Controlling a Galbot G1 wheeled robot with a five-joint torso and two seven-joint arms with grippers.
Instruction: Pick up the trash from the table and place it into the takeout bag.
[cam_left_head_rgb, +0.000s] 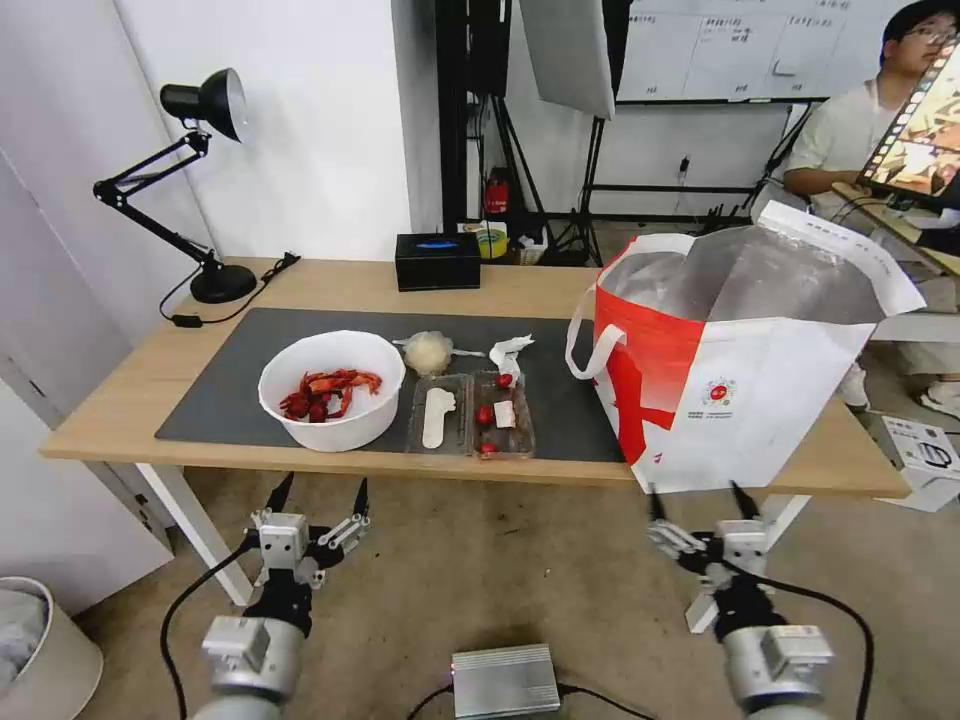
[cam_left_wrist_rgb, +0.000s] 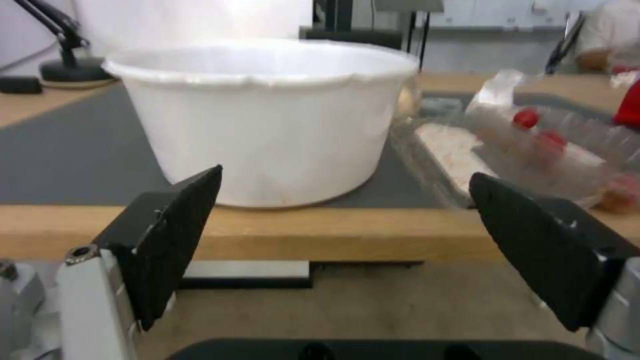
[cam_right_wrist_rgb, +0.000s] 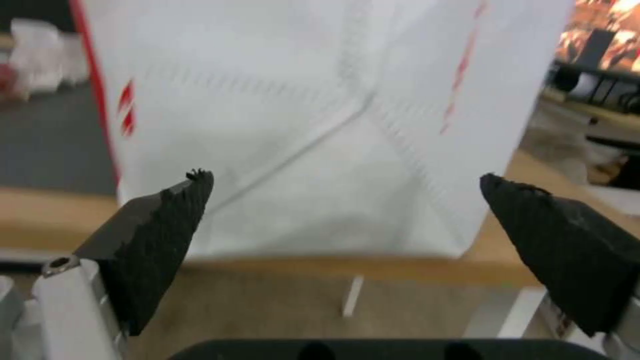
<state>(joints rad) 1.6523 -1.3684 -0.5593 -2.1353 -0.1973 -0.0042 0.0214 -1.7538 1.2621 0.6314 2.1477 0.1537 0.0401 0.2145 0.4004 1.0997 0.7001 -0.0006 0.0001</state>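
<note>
You can't see into the bag (cam_left_head_rgb: 760, 400): its foil mouth faces up and away, its far side runs out behind the flap, and in the right wrist view its white wall (cam_right_wrist_rgb: 320, 130) blocks nearly everything beyond. From the left wrist view the bowl (cam_left_wrist_rgb: 267, 120) shows you its side only, so the shells (cam_left_head_rgb: 328, 392) are readable just from the head view. The clear container (cam_left_head_rgb: 470, 413) is hard to read; you can make out three tomatoes and two white scraps in it.

Count four pieces of trash on the mat (cam_left_head_rgb: 230, 370): one bowl, one container just beside it, one knotted bag (cam_left_head_rgb: 429, 352) and one tissue (cam_left_head_rgb: 508, 353) behind the container. The big bag stands at the tabletop's (cam_left_head_rgb: 330, 278) right end, partly on the mat. One lamp (cam_left_head_rgb: 190, 190) and one black box (cam_left_head_rgb: 437, 260) sit at the back.

Two grippers, both below the tabletop's near edge: left gripper (cam_left_head_rgb: 320, 495) spread wide before the bowl, right gripper (cam_left_head_rgb: 700, 502) spread wide before the bag, each holding nothing.
</note>
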